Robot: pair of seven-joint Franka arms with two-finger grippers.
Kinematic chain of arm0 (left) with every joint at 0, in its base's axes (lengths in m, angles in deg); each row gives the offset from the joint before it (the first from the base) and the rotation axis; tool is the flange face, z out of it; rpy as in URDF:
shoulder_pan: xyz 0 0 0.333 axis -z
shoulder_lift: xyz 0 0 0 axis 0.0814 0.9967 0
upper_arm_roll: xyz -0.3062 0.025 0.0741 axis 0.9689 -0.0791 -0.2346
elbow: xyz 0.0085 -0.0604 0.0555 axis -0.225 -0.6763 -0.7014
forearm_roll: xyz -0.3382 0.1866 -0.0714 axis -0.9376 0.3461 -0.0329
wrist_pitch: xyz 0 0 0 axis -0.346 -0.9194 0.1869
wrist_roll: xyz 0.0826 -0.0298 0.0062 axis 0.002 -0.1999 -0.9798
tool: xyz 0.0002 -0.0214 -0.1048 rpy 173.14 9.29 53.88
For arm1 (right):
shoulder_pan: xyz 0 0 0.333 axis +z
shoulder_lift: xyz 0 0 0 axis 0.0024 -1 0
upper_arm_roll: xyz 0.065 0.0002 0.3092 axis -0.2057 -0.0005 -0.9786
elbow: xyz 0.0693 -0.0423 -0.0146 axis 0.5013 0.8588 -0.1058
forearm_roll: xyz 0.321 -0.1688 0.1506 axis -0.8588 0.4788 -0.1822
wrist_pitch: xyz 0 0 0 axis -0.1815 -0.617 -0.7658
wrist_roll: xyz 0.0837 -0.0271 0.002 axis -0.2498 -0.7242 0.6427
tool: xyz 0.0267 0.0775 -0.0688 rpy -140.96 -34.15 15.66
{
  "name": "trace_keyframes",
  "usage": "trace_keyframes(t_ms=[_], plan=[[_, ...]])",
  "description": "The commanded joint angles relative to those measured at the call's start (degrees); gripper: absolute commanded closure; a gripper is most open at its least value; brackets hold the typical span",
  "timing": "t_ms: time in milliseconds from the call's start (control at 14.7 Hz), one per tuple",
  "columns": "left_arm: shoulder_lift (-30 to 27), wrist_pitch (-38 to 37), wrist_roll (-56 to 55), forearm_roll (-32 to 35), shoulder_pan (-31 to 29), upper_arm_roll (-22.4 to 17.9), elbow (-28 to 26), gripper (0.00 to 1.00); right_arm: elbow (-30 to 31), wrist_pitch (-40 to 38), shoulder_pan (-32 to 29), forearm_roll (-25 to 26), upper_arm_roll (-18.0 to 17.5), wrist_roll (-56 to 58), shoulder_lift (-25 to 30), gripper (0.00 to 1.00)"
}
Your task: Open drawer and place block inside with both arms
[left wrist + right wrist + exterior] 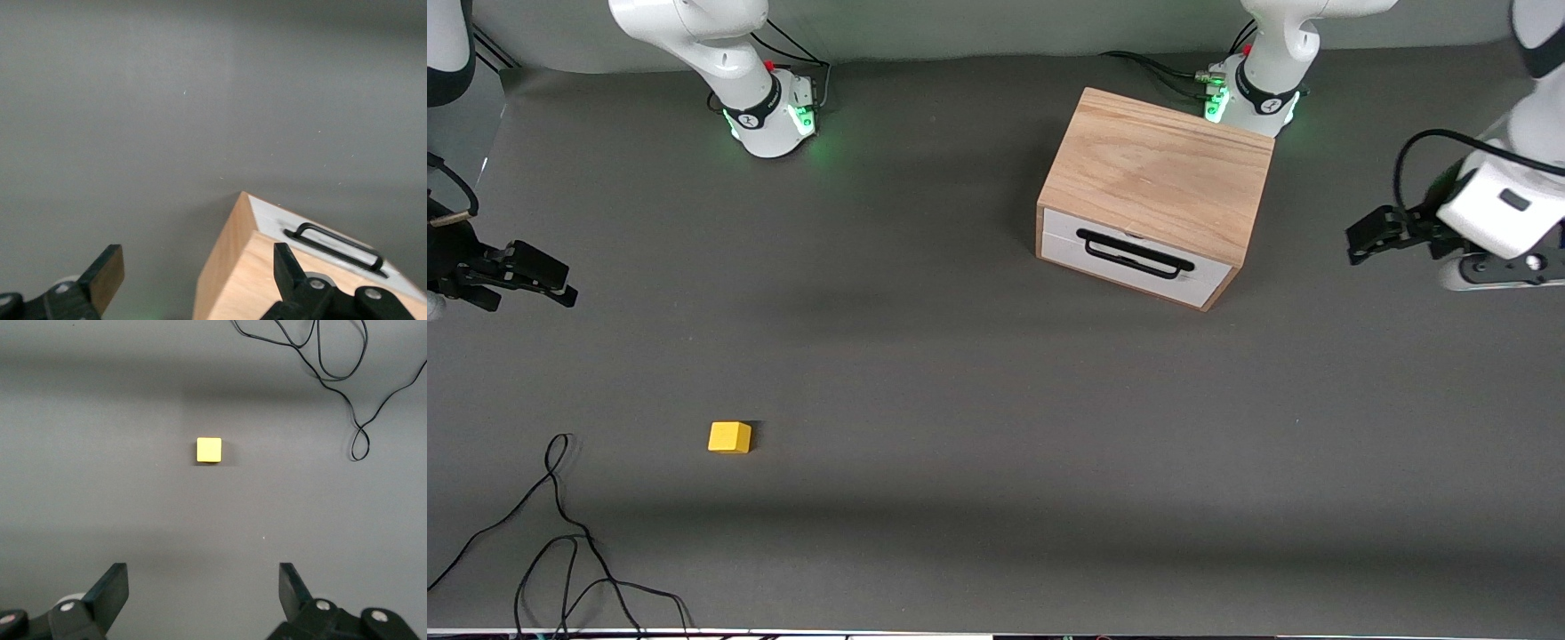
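Note:
The light oak box (1160,169) stands near the left arm's base, and its drawer (1129,262), white front with a black bar handle (1134,253), is closed. The yellow block (729,436) lies on the mat toward the right arm's end, nearer to the front camera than the box. My left gripper (1356,244) is open and empty, in the air beside the box at the left arm's end. In the left wrist view (197,257) it sees the box (227,280) and the drawer (273,217). My right gripper (565,283) is open and empty over the mat. In the right wrist view (201,573) the block (209,449) lies ahead of it.
A loose black cable (560,542) lies on the grey mat near the front edge at the right arm's end, nearer to the front camera than the block; it also shows in the right wrist view (337,377). Both arm bases (769,111) glow green along the back edge.

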Motion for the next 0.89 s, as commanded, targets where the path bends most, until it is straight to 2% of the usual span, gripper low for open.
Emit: trace_keyframes(t_ms=[0,477,613,817], plan=[[0.72,-0.08,-14.14,-0.43,4.05,-0.48,-1.00,0.00,-0.88,-1.27,0.34,-0.21,0.27,-0.48,0.26,0.00],[8.44,0.01,-48.17,-0.43,13.53,-0.48,-3.64,0.00,-1.58,-2.76,0.34,-0.12,0.27,-0.48,0.18,0.00],[11.78,0.97,-57.04,-2.61,15.74,-0.48,-3.64,0.00,-1.58,-2.76,0.34,-0.12,0.27,-0.48,0.18,0.00],[15.65,2.73,-60.86,-6.58,17.15,-0.48,-3.64,0.00,-1.58,-2.85,0.34,-0.03,0.27,-0.39,0.35,0.00]])
